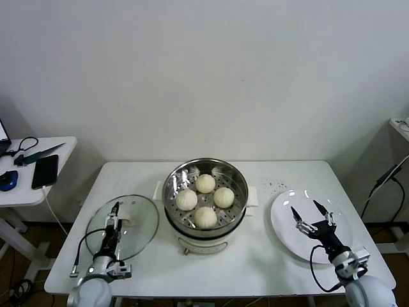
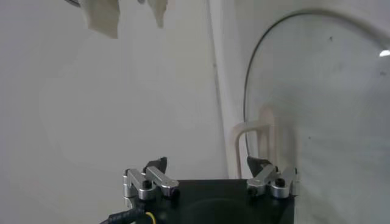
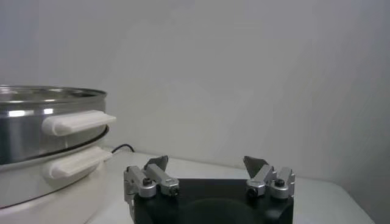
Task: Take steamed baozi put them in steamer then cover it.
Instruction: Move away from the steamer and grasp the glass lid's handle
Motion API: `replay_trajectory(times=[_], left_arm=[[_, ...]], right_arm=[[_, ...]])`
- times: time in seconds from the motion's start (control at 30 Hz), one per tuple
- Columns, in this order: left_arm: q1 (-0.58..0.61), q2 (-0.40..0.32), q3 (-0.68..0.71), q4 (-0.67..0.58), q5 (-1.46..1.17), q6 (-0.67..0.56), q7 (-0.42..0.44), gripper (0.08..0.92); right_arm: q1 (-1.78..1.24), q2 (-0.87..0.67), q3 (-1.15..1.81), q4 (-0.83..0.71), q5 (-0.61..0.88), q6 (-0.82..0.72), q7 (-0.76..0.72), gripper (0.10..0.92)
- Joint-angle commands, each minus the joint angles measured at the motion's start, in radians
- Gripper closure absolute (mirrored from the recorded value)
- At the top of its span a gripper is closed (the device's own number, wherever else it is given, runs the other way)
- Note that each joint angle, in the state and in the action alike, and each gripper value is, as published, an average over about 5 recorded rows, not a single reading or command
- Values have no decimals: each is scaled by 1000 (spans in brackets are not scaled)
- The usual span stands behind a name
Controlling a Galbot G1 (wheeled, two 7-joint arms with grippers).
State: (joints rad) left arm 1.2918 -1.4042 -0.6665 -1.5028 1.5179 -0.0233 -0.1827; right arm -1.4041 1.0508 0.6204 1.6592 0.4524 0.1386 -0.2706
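The steamer [image 1: 238, 181] stands uncovered at the middle of the table, and several cream-white baozi [image 1: 205, 183] lie on its perforated tray. Its glass lid [image 1: 137, 235] lies flat on the table to the steamer's left. My left gripper [image 1: 115, 211] hovers open over that lid, empty, close to the pale lid handle [image 1: 131, 219]. The left wrist view shows the lid [image 2: 317, 91] and its handle [image 2: 253, 131] just beyond the left gripper [image 2: 207, 163]. My right gripper [image 1: 305, 210] is open and empty above the white plate [image 1: 287, 240]. The right wrist view has the steamer [image 3: 36, 122] off to one side of the right gripper [image 3: 206, 161].
The white table [image 1: 268, 272] carries a few dark crumbs [image 1: 276, 187] between steamer and plate. A side table [image 1: 38, 182] at the far left holds a phone, a mouse and cables. Another table edge [image 1: 401, 125] and hanging cables stand at the far right.
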Motion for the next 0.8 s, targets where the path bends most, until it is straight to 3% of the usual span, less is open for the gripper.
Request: replay_trajectory(times=[0.03,0.37,0.8], left_arm=[[-94,1,1,116,0,3,-67,177],[-101,2,6,137,-37,-24,-62,204],[-90,2,5,137,-58,-31,-62,571]], right_arm=[[19,17,-9,-16,-41,4,-3,203],[24,27,-14,-30,-69,14,-8,203],[25,40,-12,-41,-93,23,-16,203]])
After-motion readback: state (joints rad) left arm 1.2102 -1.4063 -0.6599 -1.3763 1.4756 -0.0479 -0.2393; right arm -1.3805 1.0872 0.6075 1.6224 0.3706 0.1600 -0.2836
